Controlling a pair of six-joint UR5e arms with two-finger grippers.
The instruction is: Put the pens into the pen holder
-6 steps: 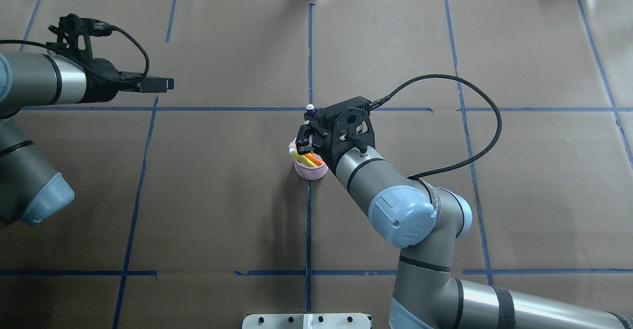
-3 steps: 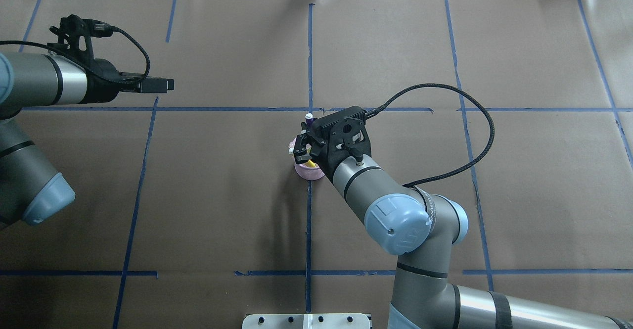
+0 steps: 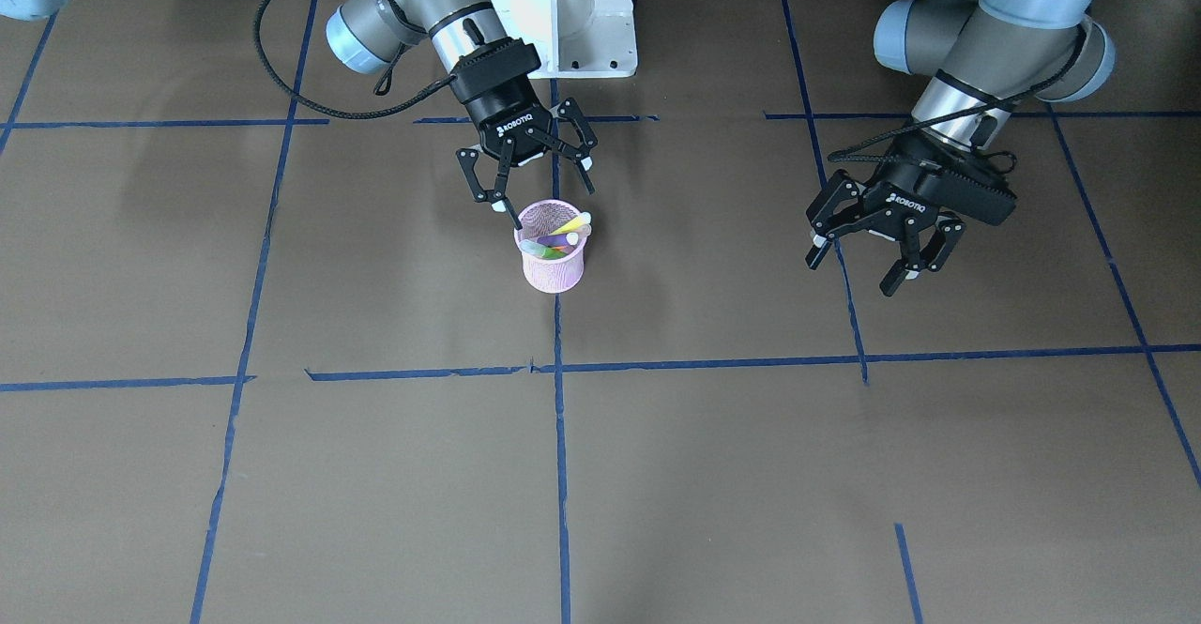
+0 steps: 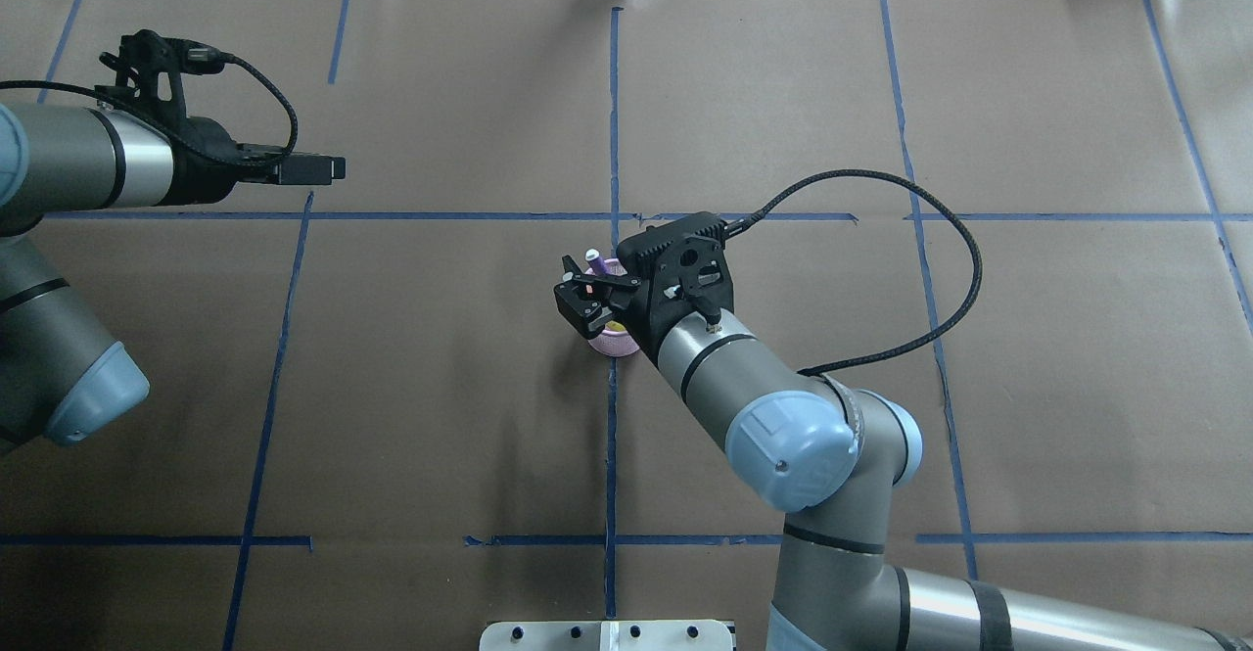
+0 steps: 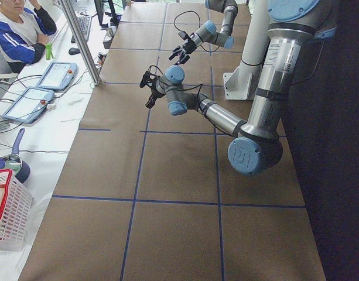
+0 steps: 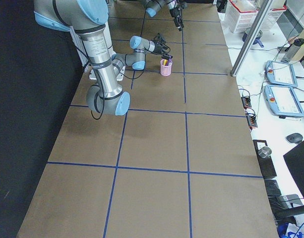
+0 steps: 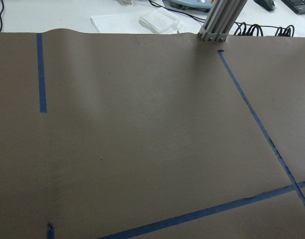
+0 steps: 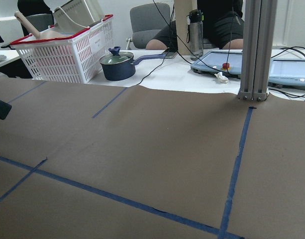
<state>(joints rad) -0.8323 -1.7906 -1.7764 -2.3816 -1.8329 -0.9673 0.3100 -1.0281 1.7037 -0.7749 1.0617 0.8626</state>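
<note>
Pen holder [image 3: 554,272] under splayed right claw [image 3: 541,196]

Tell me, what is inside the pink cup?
Several pens lean inside the pink cup: yellowish, purple, orange and green among them. Only their top ends show. Their lower ends are hidden down behind its mesh wall.

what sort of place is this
Probably a robotics lab: a left arm and right arm stand at a paper-covered table gridded with blue tape, with teach pendants alongside.
</note>
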